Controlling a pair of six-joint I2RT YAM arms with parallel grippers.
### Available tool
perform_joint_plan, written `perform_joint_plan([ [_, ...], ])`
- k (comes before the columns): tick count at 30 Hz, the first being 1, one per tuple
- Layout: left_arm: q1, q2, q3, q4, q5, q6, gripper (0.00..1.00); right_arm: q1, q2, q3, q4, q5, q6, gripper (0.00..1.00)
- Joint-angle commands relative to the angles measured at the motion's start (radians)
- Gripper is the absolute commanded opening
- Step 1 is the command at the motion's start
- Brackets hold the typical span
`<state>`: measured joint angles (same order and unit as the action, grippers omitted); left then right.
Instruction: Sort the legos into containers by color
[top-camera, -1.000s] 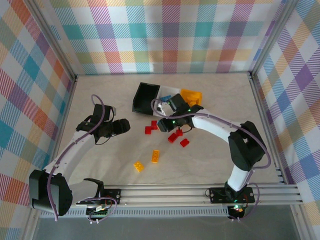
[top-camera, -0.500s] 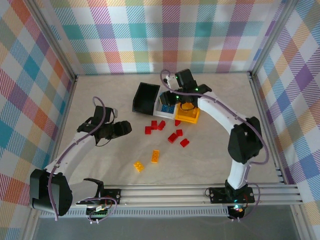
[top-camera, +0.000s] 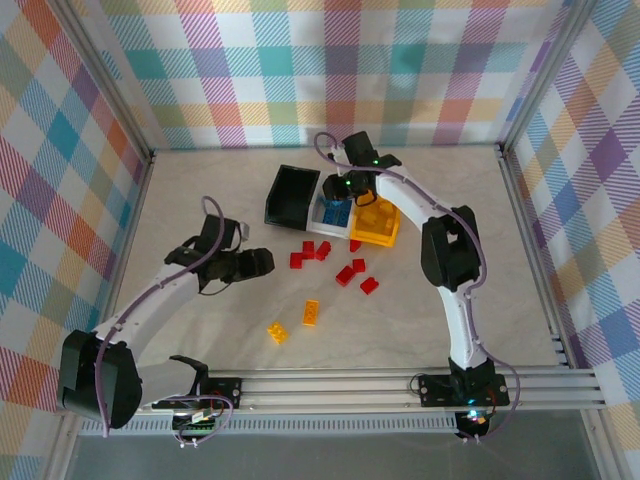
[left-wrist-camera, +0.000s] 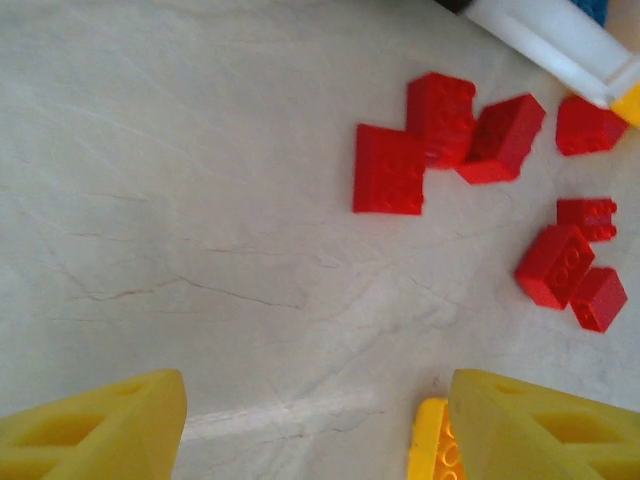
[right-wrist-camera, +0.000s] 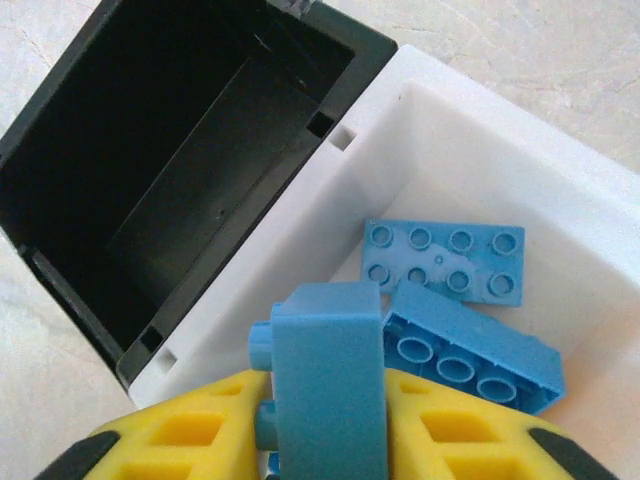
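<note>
My right gripper (right-wrist-camera: 325, 425) is shut on a blue brick (right-wrist-camera: 325, 380) and holds it over the white bin (right-wrist-camera: 300, 215), where two more blue bricks (right-wrist-camera: 445, 260) lie. From above, the right gripper (top-camera: 345, 190) hangs over the white bin (top-camera: 322, 222), between the black bin (top-camera: 290, 195) and the yellow bin (top-camera: 375, 228). My left gripper (left-wrist-camera: 315, 430) is open above bare table, with a yellow brick (left-wrist-camera: 430, 445) beside its right finger (left-wrist-camera: 550, 430). Several red bricks (left-wrist-camera: 390, 170) lie ahead of it. The left gripper (top-camera: 262, 262) is left of the red bricks (top-camera: 345, 273).
Two yellow-orange bricks (top-camera: 311, 312) lie on the table nearer the bases. The black bin (right-wrist-camera: 200, 150) looks empty inside. Plaid walls and metal rails enclose the table on all sides. The white bin's corner (left-wrist-camera: 540, 35) shows at the top right of the left wrist view.
The right gripper went from the red bricks back over the bins with the blue brick and now hangs over the white bin. The left gripper shifted right, toward the bricks.
</note>
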<state>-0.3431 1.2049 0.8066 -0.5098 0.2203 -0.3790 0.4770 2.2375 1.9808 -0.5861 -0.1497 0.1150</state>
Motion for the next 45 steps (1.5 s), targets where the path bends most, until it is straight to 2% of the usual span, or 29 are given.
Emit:
perform_joint_plan([
  [1, -0.069, 0.032, -0.012, 0.031, -0.003, -0.014, 0.70, -0.005, 0.027, 0.062, -0.046, -0.006, 0.001, 0.39],
  [2, -0.088, 0.048, -0.012, 0.036, -0.012, -0.017, 0.70, -0.006, 0.031, 0.071, -0.051, -0.006, 0.002, 0.46],
  [4, -0.113, 0.080, -0.009, 0.048, -0.021, -0.025, 0.70, -0.007, 0.020, 0.071, -0.050, -0.008, 0.002, 0.51],
  [7, -0.165, 0.130, 0.012, 0.058, -0.023, -0.032, 0.69, -0.006, -0.031, 0.042, -0.030, -0.020, 0.000, 0.52],
  [11, -0.232, 0.191, 0.061, 0.038, -0.094, -0.026, 0.70, -0.006, -0.161, -0.057, 0.007, -0.035, 0.011, 0.53],
  [17, -0.238, 0.336, 0.148, 0.041, -0.148, 0.004, 0.70, 0.015, -0.459, -0.361, 0.129, -0.056, 0.064, 0.54],
  [25, -0.239, 0.566, 0.301, 0.016, -0.229, 0.064, 0.70, 0.023, -0.803, -0.649, 0.150, -0.048, 0.111, 0.54],
  [34, -0.239, 0.700, 0.420, -0.024, -0.317, 0.101, 0.65, 0.022, -1.027, -0.840, 0.103, -0.034, 0.122, 0.54],
  [39, -0.239, 0.741, 0.458, -0.031, -0.315, 0.109, 0.57, 0.023, -1.068, -0.899, 0.104, -0.037, 0.133, 0.52],
  [45, -0.238, 0.719, 0.447, -0.037, -0.331, 0.108, 0.33, 0.023, -1.070, -0.945, 0.138, -0.068, 0.160, 0.51],
])
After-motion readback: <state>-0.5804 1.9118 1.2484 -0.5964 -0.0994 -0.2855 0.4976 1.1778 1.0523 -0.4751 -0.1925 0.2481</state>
